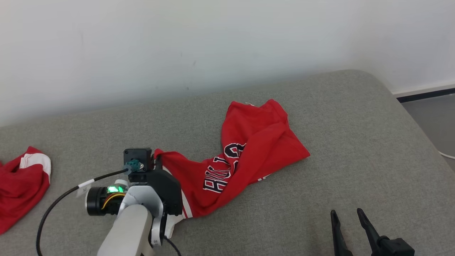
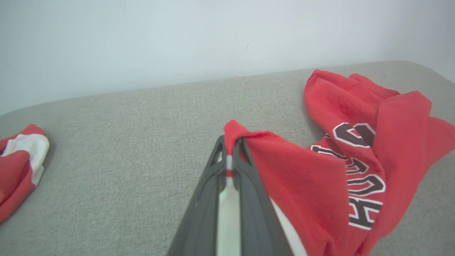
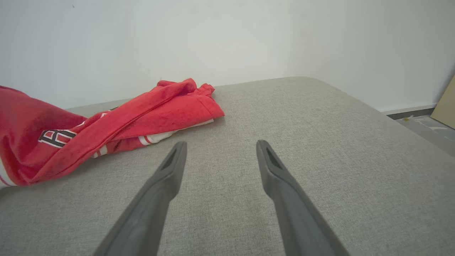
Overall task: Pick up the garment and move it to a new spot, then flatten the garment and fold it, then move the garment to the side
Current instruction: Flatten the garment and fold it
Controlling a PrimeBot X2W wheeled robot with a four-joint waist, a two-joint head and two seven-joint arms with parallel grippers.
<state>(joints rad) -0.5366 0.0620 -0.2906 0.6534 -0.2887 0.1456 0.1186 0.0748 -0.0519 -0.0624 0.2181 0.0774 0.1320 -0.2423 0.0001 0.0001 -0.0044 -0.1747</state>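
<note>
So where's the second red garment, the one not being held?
The second garment lies bunched at the head view's far left, on the grey cushion, left of the left gripper, which is shut on a corner of the lettered garment.

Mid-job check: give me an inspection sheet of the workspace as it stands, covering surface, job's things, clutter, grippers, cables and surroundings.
Surface: grey cushioned surface, bare on its right half.
Job's things: red garment with dark lettering lies crumpled near the middle, not flattened or folded yet; one corner is lifted.
Clutter: second red-and-white garment, bunched at the left edge and apart from the first.
Grippers: left gripper is shut on the red garment's lifted corner. Right gripper is open over bare surface, holding nothing.
Cables: black cable loops from the left wrist over the surface.
Surroundings: white wall behind; floor at the right.
</note>
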